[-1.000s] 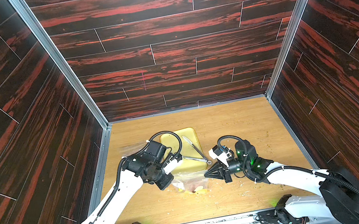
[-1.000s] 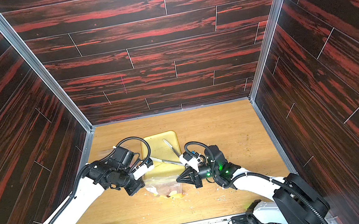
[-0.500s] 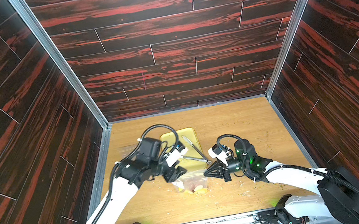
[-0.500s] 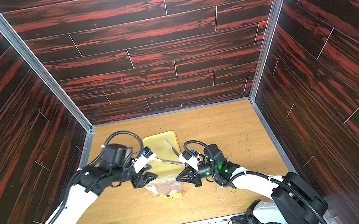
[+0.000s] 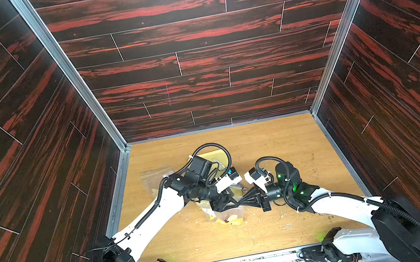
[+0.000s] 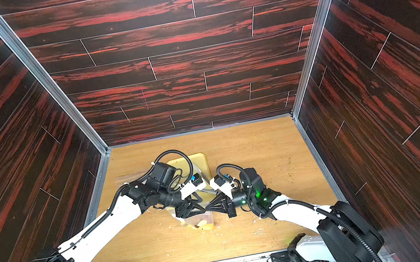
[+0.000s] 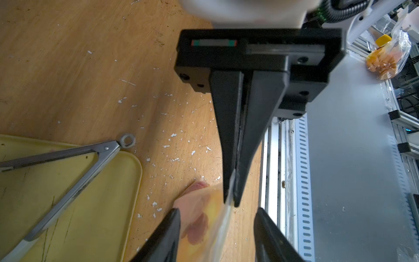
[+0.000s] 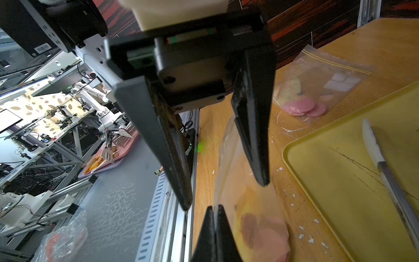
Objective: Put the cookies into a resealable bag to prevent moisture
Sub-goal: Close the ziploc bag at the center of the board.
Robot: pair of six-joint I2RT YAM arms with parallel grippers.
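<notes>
Looks down into a booth of dark, red-streaked wall panels (image 5: 205, 59) onto a wooden counter (image 5: 277, 140). Finds a white left arm (image 5: 154, 220) and right arm (image 5: 341, 204) reaching in from the near edge, meeting tip to tip near the middle: left claw (image 5: 234, 203), right claw (image 5: 242, 200), the latter drawn to a closed point. Places both at the far edge of a clear bag (image 5: 228, 216), cookies (image 5: 226, 220) inside only a pale, brownish blur. Catches a yellow tray (image 5: 214, 154) mostly hidden behind the left arm, a second clear bag (image 5: 157, 176) flat beside it, white crumbs (image 5: 249, 228) strewn nearby.
</notes>
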